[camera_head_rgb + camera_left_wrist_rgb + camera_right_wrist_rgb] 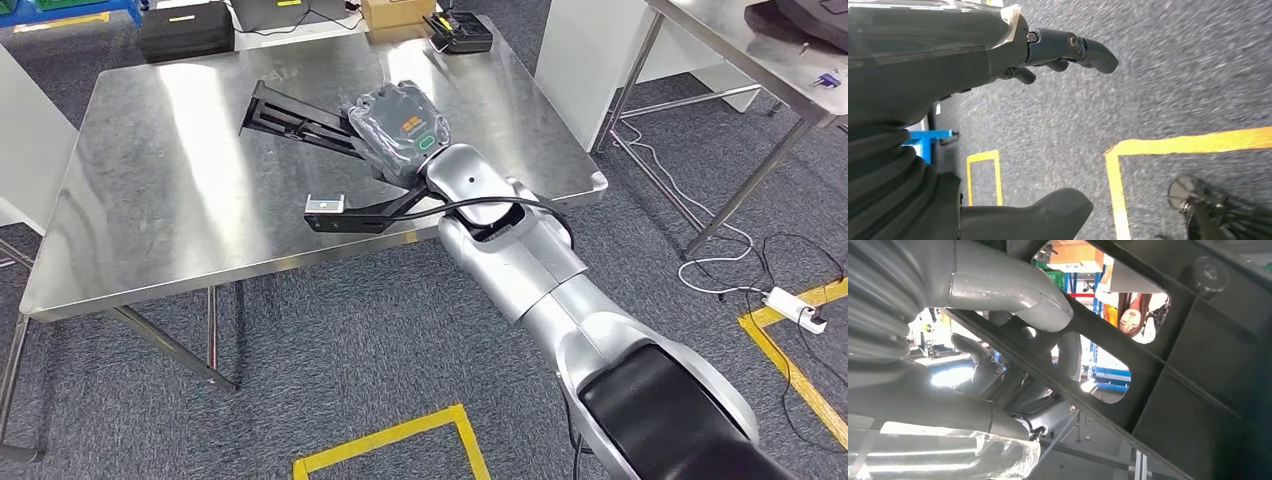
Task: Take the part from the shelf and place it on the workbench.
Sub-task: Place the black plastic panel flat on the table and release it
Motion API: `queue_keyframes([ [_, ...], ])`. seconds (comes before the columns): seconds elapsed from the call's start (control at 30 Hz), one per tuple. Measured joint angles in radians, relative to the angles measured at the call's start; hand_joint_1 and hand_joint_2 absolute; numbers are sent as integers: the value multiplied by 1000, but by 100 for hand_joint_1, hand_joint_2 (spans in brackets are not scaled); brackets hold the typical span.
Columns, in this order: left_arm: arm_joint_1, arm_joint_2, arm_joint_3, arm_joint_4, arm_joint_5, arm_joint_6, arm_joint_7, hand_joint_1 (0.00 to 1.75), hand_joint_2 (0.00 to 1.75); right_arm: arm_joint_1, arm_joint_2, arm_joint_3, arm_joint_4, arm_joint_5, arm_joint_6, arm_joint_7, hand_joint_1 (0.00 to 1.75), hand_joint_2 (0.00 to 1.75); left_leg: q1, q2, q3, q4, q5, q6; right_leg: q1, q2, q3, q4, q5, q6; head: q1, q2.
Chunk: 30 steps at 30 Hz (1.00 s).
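The part [288, 120] is a flat black plastic frame with cut-out openings. My right hand [398, 128], under its grey cover, grips it over the middle of the steel workbench [170, 190]. The part sticks out to the left of the hand, over the benchtop; I cannot tell whether it touches. In the right wrist view the part [1193, 365] runs across close up, with the thumb [1013, 292] over one bar and the fingers [978, 352] behind it. My left hand [998, 50] hangs over the carpet, its fingers [1083, 47] apart and holding nothing.
At the back of the bench stand a black case [185, 30], a cardboard box [395, 12] and a black device [458, 32]. A second steel table [720, 40] stands at the right. Cables and a power strip [795, 305] lie on the floor, beside yellow tape lines [400, 435].
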Motion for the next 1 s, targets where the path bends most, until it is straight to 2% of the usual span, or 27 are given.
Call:
queue_keyframes([
  [0.07,0,0,3,0,0,0,-4,0,175,1,0,0,-2,8,-4,0,171,175,1,2,2,-5,3,17,0,0,1,-5,4,0,-2,0],
  [0.1,0,1,4,0,0,-1,-6,0,175,1,1,0,-2,12,-4,0,171,175,2,3,3,-5,2,18,2,1,1,-5,4,-1,-3,0],
  [0.27,0,1,12,0,-2,0,-14,0,175,3,0,0,-2,25,-4,1,171,175,6,9,5,-10,4,14,8,6,0,-4,6,-5,-3,0],
  [0.37,0,2,13,0,-5,-1,-20,0,175,3,0,0,-1,33,-4,1,171,175,8,11,5,-10,2,-2,7,7,0,-6,6,-5,-3,0],
  [0.4,0,3,14,0,-7,-1,-22,0,175,3,1,0,-1,35,-5,1,171,175,8,11,6,-11,1,-3,5,7,2,-10,7,-4,-3,0],
  [0.47,0,4,14,-1,-10,0,-24,0,175,2,3,0,-1,38,-5,1,171,175,10,14,23,-36,8,5,4,5,10,-22,10,1,-3,0],
  [0.53,0,2,15,-2,-14,0,-25,0,175,-1,5,0,0,40,-6,0,171,175,14,19,51,-74,24,16,8,-5,-6,16,-11,1,0,0],
  [0.6,-1,2,17,-2,-16,0,-26,0,175,-3,5,0,1,43,-6,0,171,175,17,23,60,-87,28,17,0,-12,-66,134,-63,-1,3,0],
  [0.63,-1,2,18,-2,-16,0,-27,0,175,-1,4,0,2,45,-6,-1,171,175,18,24,60,-86,27,15,-6,-13,-100,197,-84,3,3,0],
  [0.67,-1,2,20,-2,-16,0,-27,0,175,3,3,1,5,46,-6,-1,171,175,20,25,59,-83,24,12,-12,-14,-121,235,-92,11,4,0],
  [0.7,-1,2,21,-2,-16,0,-27,0,175,7,2,1,7,47,-7,-2,171,175,23,25,58,-78,20,6,-19,-15,-124,236,-85,24,4,0],
  [0.73,0,1,22,-2,-17,0,-27,0,175,9,0,1,10,48,-8,-2,171,175,29,25,57,-69,14,-4,-26,-16,-105,197,-64,39,4,0],
  [0.77,0,1,22,-2,-17,0,-27,0,175,10,0,1,12,49,-10,-2,171,175,34,24,53,-56,5,-15,-34,-16,-72,132,-38,55,4,0],
  [0.8,0,3,23,-2,-18,0,-27,0,175,9,0,1,14,49,-12,-2,171,175,37,24,46,-39,-6,-29,-37,-14,-42,78,-19,66,7,0],
  [0.83,0,5,24,-2,-20,0,-27,0,175,9,0,1,16,50,-15,-2,171,175,39,24,38,-22,-16,-41,-38,-11,-23,42,-9,65,8,0],
  [0.87,-1,7,25,-2,-20,0,-27,0,175,10,2,1,18,50,-18,-2,171,175,39,23,31,-9,-24,-50,-38,-9,-17,29,-7,57,7,0],
  [0.9,-1,8,26,-2,-21,1,-27,0,175,11,2,1,20,51,-20,-3,171,175,40,22,26,-3,-29,-55,-34,-7,-20,37,-11,43,6,0],
  [0.93,-1,7,27,-2,-21,1,-27,0,175,12,4,1,22,51,-21,-3,171,175,42,20,26,-1,-30,-57,-33,-8,-23,39,-12,30,2,0],
  [1.0,1,6,28,-2,-21,1,-27,0,175,13,6,1,25,52,-22,-3,171,175,48,34,21,13,-39,-57,-31,-9,-21,40,-14,14,-2,0],
])
